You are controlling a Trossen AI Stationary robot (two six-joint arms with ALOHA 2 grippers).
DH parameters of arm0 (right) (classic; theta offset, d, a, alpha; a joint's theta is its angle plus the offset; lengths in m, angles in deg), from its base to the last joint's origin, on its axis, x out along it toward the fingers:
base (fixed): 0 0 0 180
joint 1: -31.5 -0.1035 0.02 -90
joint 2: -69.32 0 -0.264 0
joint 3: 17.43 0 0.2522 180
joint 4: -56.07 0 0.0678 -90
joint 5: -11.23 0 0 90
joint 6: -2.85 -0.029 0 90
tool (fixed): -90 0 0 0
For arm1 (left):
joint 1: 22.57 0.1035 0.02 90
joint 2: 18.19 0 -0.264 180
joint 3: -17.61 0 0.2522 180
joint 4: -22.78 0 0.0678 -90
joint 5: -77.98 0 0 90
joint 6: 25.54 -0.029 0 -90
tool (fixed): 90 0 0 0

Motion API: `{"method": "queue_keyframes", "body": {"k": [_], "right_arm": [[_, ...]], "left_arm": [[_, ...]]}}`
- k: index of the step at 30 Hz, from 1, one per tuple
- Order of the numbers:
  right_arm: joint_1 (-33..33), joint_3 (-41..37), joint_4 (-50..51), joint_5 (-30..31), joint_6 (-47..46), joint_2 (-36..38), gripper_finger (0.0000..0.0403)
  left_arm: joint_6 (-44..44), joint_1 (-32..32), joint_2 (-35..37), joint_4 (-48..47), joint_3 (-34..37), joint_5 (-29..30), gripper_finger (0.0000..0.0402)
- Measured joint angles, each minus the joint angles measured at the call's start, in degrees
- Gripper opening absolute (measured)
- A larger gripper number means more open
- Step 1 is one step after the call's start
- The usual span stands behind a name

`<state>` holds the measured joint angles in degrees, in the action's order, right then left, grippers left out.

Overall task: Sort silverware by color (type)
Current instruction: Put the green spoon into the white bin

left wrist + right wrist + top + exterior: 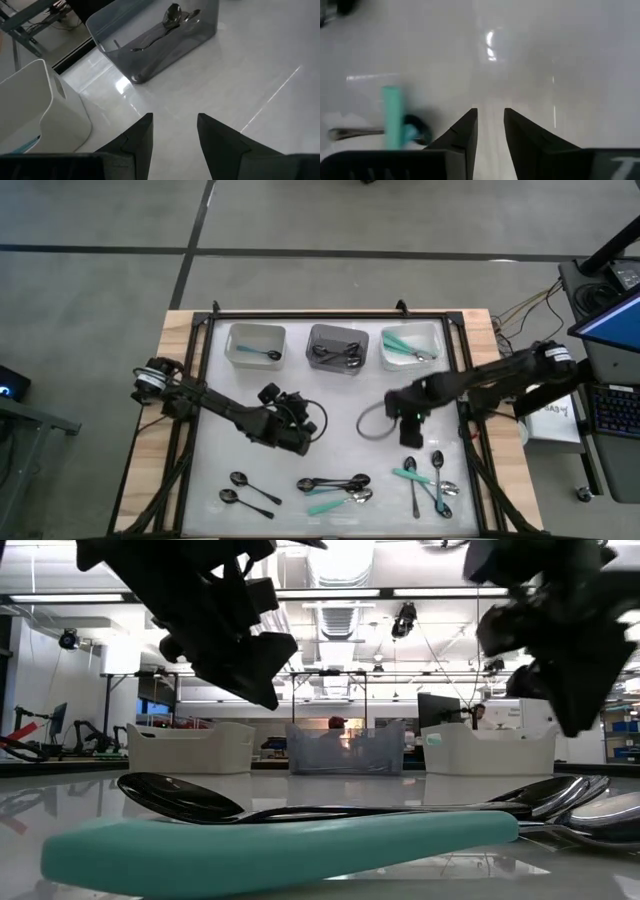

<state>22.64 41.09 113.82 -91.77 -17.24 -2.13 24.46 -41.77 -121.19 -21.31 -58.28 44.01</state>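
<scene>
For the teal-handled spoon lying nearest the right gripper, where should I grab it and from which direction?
Grip the teal-handled spoon by its teal handle, coming straight down from above with the fingers across the handle. It lies across other spoons, and that end points away from the black spoons crowding its bowl. The right gripper, open and empty, hangs close above it.

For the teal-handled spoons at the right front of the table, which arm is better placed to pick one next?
The right arm. Its hand hangs open and empty just above the cluster of teal-handled spoons. The left hand, also open, is near the table's centre, farther from them.
</scene>
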Motion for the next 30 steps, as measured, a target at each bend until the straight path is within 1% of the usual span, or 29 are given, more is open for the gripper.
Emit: {"method": "queue_keyframes", "body": {"k": [3, 7, 11, 13, 15, 19, 24, 27, 30], "right_arm": [[-6.1, 0.0, -3.9, 0.0, -1.8, -0.7, 0.0082], [-12.5, 0.0, -7.0, 0.9, -5.3, -1.8, 0.0080], [-17.1, 0.0, -7.3, 1.0, -10.9, -3.2, 0.0082], [-19.2, 0.0, -7.4, 0.7, -13.7, -3.9, 0.0086], [-21.3, 0.0, -7.5, 0.0, -15.0, -4.6, 0.0091], [-24.8, 0.0, -8.0, -0.5, -18.0, -5.7, 0.0102], [-28.1, 0.0, -12.0, -0.5, -20.6, -7.2, 0.0111], [-29.2, 0.0, -13.9, -0.4, -20.5, -8.6, 0.0112], [-29.3, 0.1, -14.1, 1.1, -21.5, -10.3, 0.0109]], "left_arm": [[0.0, 0.0, 0.0, 0.4, 0.0, 0.0, 0.0136], [0.0, -0.1, 0.0, 0.8, 0.0, 0.0, 0.0136], [0.0, -0.1, 0.0, 0.8, 0.0, -0.2, 0.0136], [0.0, -0.1, 0.0, 0.8, 0.0, -1.3, 0.0136], [0.0, -0.2, 0.0, 0.7, 0.0, -1.6, 0.0136], [-0.8, -0.2, 0.0, 0.7, 0.0, -1.6, 0.0136], [-1.7, -0.2, 0.0, 0.8, 0.0, -1.6, 0.0136], [-1.8, -0.2, 0.0, 0.7, 0.0, -1.5, 0.0136], [-2.6, -0.2, 0.0, 0.7, 0.0, -1.5, 0.0136]]}}
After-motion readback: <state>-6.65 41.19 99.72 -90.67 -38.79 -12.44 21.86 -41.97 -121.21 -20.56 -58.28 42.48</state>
